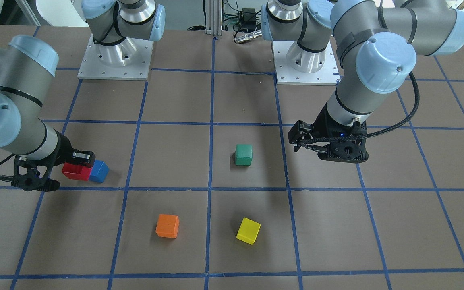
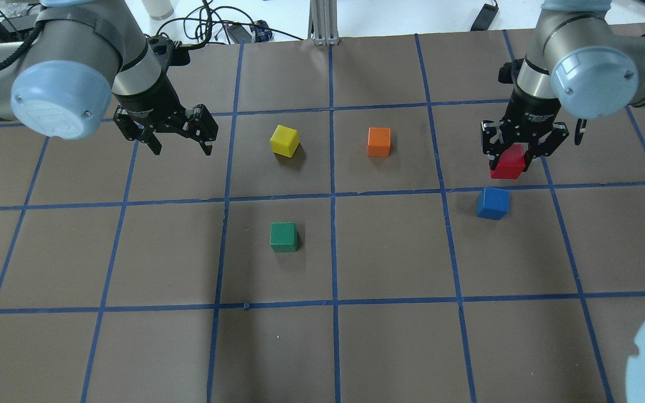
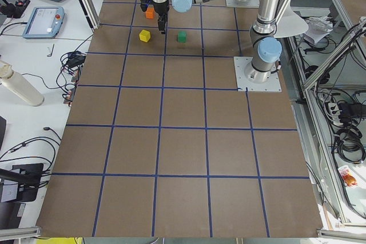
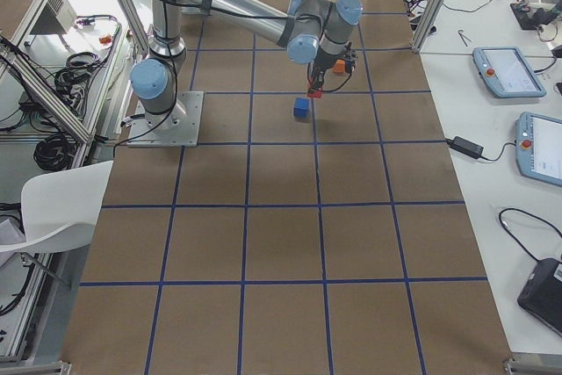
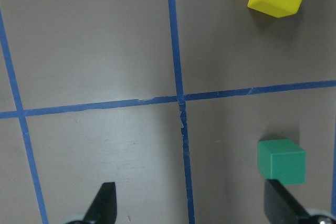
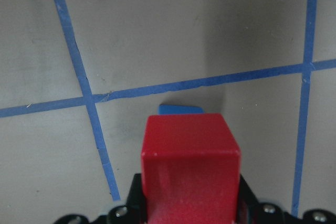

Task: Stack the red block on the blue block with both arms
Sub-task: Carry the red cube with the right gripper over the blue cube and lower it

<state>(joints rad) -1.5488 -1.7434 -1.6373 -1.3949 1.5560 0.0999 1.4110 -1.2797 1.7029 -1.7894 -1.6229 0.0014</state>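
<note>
Red block [image 6: 190, 166]: clamped between the closed right jaws, held clear of the bench [image 2: 389, 347]. Blue block [image 2: 492, 202]: resting on the bench just beside and below the red block, not under it squarely. In the right wrist view only a sliver of the blue block's far edge shows past the red one. Left jaws: spread open, holding nothing, well apart from the blue block. Green block [image 2: 284, 237], yellow block [image 2: 285, 140] and orange block [image 2: 379, 141] lie between the blue block and the left jaws.
</note>
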